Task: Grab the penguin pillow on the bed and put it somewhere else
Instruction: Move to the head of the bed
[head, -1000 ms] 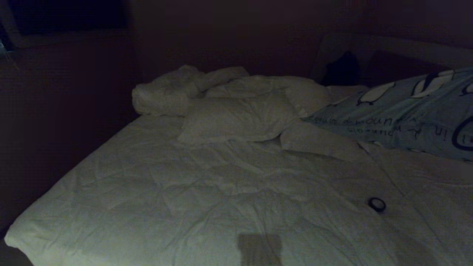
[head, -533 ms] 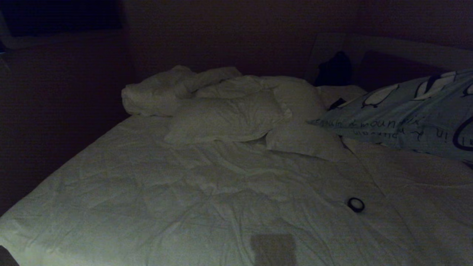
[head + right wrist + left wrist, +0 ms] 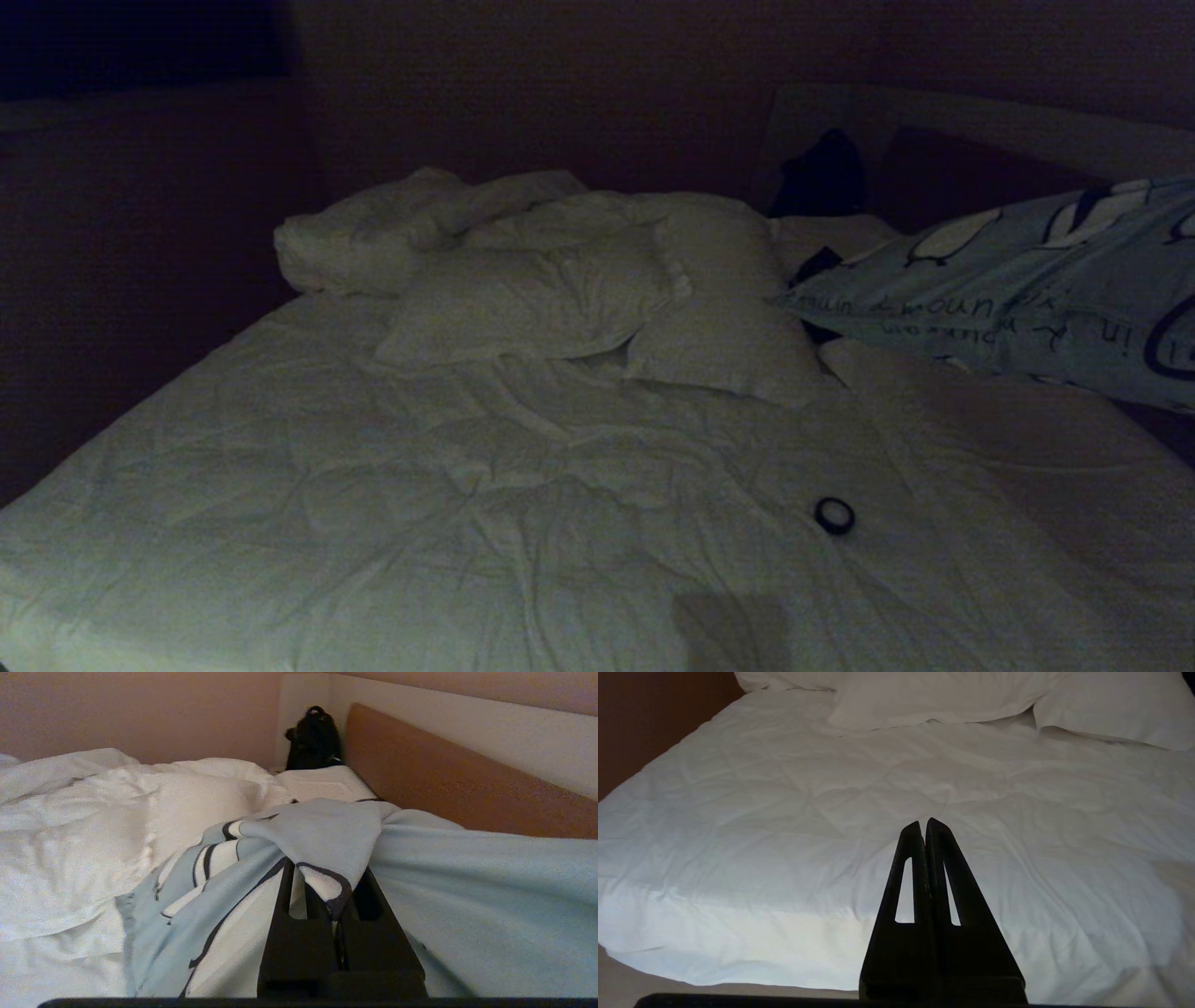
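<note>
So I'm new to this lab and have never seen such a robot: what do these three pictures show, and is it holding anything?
A two-armed wheeled robot faces a bed. The dark picture comes from its head camera; the other two come from cameras on its wrists, behind the black jaws. On the white duvet lie white pillows and a small dark ring; a dark object sits by the headboard. The right gripper is shut on a bunched fold of the penguin pillow, which shows at the head view's right edge. The left gripper is shut, empty, above the duvet.
</note>
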{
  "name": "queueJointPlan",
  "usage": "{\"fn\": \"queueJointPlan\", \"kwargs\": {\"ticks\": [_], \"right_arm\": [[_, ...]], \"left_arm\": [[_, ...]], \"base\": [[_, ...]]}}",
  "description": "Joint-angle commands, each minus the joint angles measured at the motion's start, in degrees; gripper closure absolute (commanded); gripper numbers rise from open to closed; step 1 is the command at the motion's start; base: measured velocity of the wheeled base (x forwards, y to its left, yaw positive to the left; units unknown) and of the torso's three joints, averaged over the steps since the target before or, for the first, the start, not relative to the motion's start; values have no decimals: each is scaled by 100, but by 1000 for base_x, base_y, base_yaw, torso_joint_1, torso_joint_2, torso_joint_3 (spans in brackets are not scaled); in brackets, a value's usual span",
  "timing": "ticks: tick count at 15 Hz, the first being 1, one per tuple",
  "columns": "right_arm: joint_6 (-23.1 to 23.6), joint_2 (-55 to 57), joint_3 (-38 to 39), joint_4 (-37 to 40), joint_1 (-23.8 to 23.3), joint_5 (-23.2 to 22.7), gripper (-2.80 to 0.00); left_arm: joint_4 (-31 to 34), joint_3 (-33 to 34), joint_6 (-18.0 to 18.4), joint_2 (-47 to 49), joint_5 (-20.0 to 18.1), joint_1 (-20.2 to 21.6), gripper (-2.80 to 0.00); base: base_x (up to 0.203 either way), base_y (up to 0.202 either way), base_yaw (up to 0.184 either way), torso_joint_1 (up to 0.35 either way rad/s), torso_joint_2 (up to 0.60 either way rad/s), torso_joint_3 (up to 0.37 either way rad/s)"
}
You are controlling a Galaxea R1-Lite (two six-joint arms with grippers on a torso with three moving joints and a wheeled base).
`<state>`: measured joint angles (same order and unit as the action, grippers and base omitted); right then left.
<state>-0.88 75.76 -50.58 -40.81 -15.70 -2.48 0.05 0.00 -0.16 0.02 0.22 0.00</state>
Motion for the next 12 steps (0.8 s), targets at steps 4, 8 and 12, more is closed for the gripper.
{"fn": "queueJointPlan", "kwargs": {"ticks": [4,8,12], "right_arm": [[0,50,-33,-23,-44,-7,0],[-233,345,-226,-26,-513,-244,0],[-795,1105,-622,-20,-1162,-820,0]], "left_arm": [[4,9,-10,-2,-4,0,0],[4,9,-10,-2,-4,0,0],[4,9,-10,-2,-4,0,0]], "base": [[0,-17,0,2,1,2],[0,0,0,0,0,0],[0,0,0,0,0,0]]}}
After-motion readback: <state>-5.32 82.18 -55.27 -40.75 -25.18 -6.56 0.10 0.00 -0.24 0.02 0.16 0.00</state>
